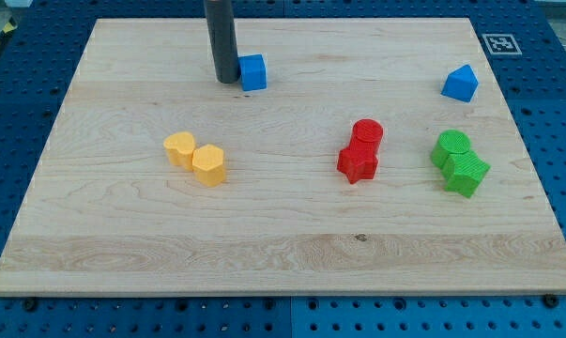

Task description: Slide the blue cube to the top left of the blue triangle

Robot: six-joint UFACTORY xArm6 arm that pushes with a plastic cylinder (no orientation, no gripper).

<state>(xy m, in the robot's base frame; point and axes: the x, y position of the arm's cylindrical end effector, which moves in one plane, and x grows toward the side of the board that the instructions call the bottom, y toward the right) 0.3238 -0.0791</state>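
Camera view shows a wooden table [283, 253] with small blocks on it. The dark rod comes down from the view's top, and my tip [225, 80] sits on the table near the top edge. This end effector is only a plain rod, so it cannot open, close or hold a thing.

The blue cube [252, 72] is just to the view's right of my tip. It looks like it touches the rod, but I cannot tell for sure.

The blue triangle [460, 84] is far off to the view's right of the blue cube, at nearly the same height in the view. The two are well apart.

Below the blue cube and a little to the view's left sit two yellow blocks. The yellow block [180, 148] on the left touches the yellow hexagon block [208, 165].

Below the blue cube and to the view's right is a red round block [367, 133], touching a second red block [358, 163] just under it.

Below the blue triangle is a green round block [451, 148], touching a second green block [466, 175] under it.
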